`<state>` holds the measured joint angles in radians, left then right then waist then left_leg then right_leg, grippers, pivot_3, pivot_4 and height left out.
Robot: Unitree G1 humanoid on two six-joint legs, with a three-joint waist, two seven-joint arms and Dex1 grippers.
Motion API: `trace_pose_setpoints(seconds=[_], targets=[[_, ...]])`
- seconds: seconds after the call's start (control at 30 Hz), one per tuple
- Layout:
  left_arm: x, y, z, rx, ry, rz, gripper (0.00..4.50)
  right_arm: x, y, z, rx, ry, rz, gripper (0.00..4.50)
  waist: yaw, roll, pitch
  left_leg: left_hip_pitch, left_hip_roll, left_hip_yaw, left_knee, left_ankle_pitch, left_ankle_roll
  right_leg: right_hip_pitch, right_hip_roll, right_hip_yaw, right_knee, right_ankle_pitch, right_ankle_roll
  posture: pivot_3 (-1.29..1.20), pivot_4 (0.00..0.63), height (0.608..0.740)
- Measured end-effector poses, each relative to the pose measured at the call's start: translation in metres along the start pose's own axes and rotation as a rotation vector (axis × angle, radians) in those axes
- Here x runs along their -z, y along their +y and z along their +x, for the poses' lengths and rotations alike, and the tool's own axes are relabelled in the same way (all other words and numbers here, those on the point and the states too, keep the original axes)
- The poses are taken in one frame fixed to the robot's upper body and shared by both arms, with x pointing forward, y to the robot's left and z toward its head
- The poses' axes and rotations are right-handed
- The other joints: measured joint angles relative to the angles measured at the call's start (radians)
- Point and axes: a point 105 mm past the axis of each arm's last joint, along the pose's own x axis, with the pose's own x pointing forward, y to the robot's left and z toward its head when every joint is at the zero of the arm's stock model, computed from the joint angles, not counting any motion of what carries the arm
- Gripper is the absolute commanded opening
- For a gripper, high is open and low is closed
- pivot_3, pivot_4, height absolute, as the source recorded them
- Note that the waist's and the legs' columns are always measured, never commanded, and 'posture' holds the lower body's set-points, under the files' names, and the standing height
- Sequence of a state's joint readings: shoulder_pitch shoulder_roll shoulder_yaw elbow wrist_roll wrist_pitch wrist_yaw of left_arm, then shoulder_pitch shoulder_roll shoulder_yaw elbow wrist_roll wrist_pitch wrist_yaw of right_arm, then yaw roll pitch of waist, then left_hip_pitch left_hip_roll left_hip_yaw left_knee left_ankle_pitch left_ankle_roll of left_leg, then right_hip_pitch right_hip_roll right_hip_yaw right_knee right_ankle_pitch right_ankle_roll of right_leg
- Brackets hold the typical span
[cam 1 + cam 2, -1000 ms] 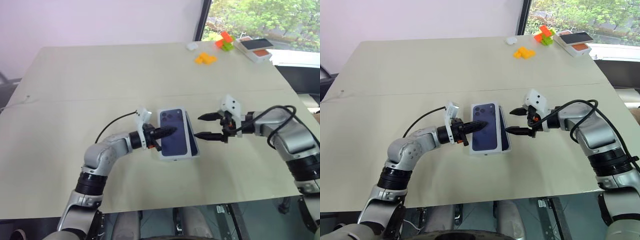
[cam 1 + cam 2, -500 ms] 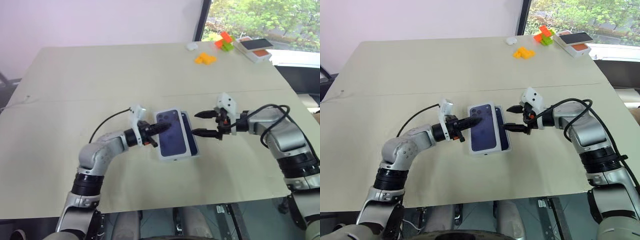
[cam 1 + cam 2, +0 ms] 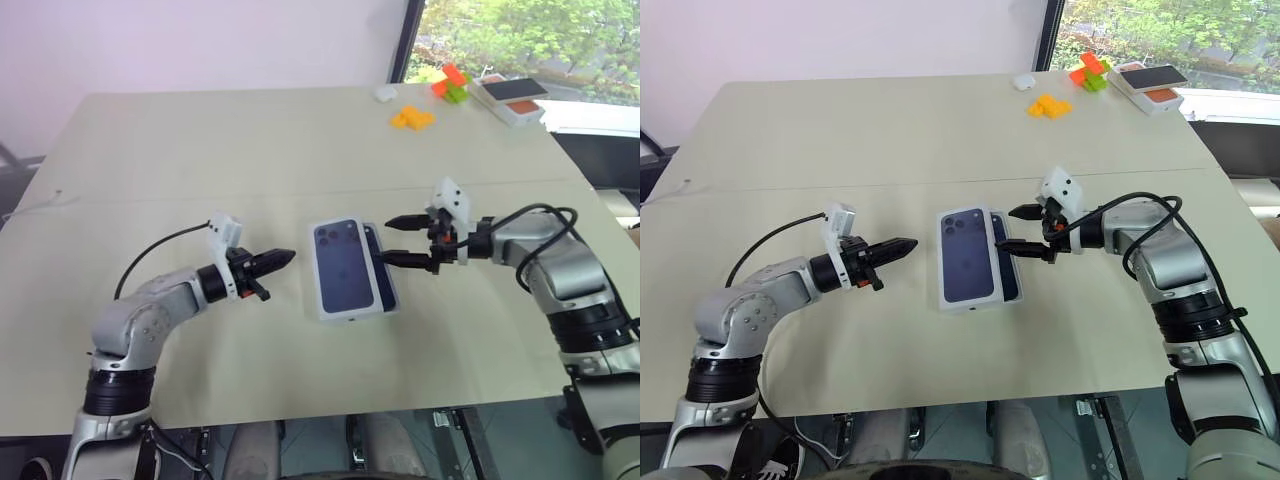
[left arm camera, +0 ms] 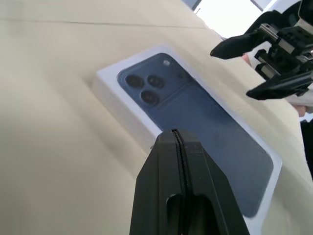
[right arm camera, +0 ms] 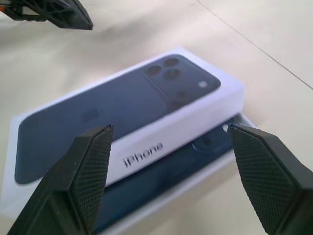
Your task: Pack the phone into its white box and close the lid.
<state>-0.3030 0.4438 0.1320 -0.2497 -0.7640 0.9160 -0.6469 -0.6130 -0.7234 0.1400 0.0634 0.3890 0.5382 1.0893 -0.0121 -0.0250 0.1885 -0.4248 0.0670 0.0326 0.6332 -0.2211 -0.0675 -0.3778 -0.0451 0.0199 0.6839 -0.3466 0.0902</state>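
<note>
The lid [image 3: 343, 265], white with a dark-blue phone picture on top, lies askew over the white box [image 5: 195, 182] at the middle of the table. It leaves a strip of the navy phone [image 3: 383, 275] showing inside the box along the right side. My left gripper [image 3: 285, 258] is shut and empty, hovering a hand's width left of the lid and pointing at it. My right gripper [image 3: 386, 242] is open just right of the box, one finger above the uncovered phone strip, holding nothing.
At the far right of the table lie orange blocks [image 3: 411, 118], an orange-and-green block pile [image 3: 450, 82], a small white object [image 3: 385, 92] and an orange-and-white box with a dark top [image 3: 510, 97]. A seam [image 3: 150, 198] crosses the table behind the arms.
My left gripper has drawn back to the left, off the lid, staying shut. The lid stays lying on the box. The right gripper has hardly moved.
</note>
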Motion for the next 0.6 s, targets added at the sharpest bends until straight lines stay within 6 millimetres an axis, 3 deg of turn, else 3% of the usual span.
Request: trace_pose_setpoints(seconds=[0.07,0.23,0.43,0.6], targets=[[0.004,0.002,-0.004,-0.012,0.008,-0.003,0.0,-0.001,-0.001,0.001,0.005,-0.002,-0.007,2.66,-0.001,0.0,0.0,0.001,0.0,0.0,0.0,0.0,0.0,0.0,0.0,0.0,0.0,0.0,0.0,0.0,0.15,0.74],[0.017,0.004,-0.008,-0.03,0.031,-0.036,0.0,-0.003,-0.004,0.0,0.025,0.006,-0.067,0.03,-0.002,0.0,0.0,0.001,0.0,0.0,-0.001,0.0,0.0,0.0,0.0,0.0,0.0,0.0,0.0,0.0,0.15,0.74],[0.034,0.003,-0.007,-0.034,0.073,-0.062,0.0,0.005,-0.007,-0.001,0.039,0.058,-0.152,0.03,-0.001,0.0,0.0,0.001,0.0,0.0,-0.001,0.0,0.0,0.0,0.0,0.0,0.0,0.0,0.0,0.0,0.15,0.74],[0.046,-0.007,0.009,0.009,0.098,-0.097,0.0,0.025,-0.002,0.002,0.02,0.12,-0.176,0.03,-0.001,0.0,0.0,0.001,0.0,0.0,0.0,0.0,0.0,0.001,0.0,0.0,0.0,0.0,0.0,0.0,0.15,0.74]])
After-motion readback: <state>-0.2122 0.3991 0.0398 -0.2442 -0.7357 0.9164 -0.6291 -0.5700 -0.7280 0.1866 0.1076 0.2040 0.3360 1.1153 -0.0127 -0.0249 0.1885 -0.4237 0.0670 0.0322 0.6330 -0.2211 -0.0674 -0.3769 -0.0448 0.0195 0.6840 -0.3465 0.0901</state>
